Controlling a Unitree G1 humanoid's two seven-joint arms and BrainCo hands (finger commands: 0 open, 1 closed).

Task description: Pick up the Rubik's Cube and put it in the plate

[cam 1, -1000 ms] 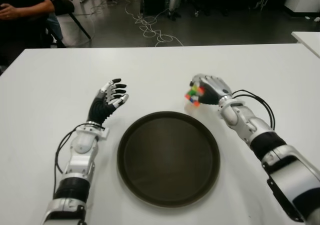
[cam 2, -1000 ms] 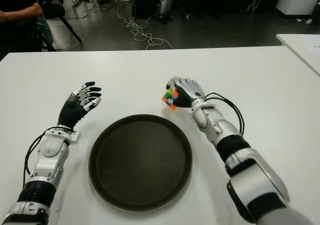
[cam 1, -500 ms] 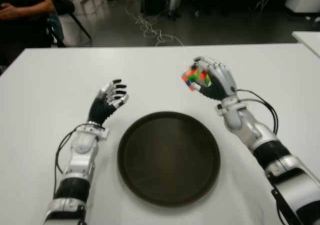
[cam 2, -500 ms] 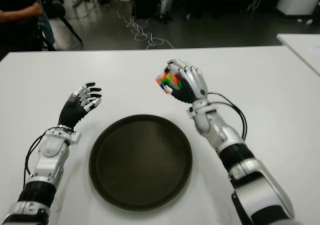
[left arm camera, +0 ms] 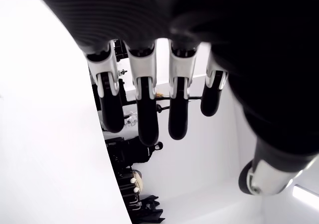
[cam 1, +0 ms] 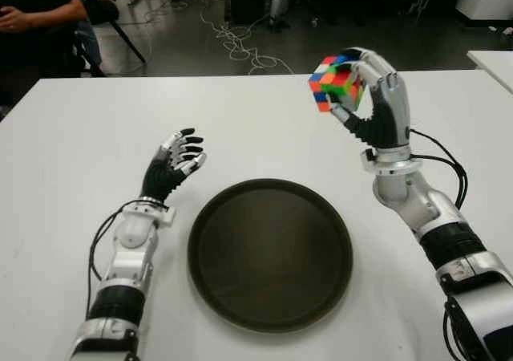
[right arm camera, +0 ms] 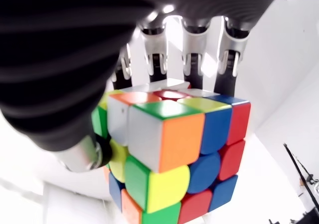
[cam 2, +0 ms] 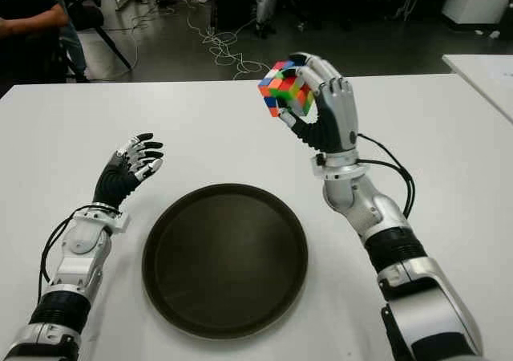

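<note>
Above table (cam 1: 256, 120), right hand (cam 1: 370, 104) upright.

I've got even overhead light on the white table (cam 1: 256, 120), bright, nearly blown out. Shadows under the plate (cam 1: 270, 253) are soft and faint; the floor behind sits dim. Up close, the left hand (left arm camera: 164, 99) shows as dark blurred silhouettes against glare, while the Rubik's Cube (right arm camera: 174, 154) reads sharp and glossy.
</note>
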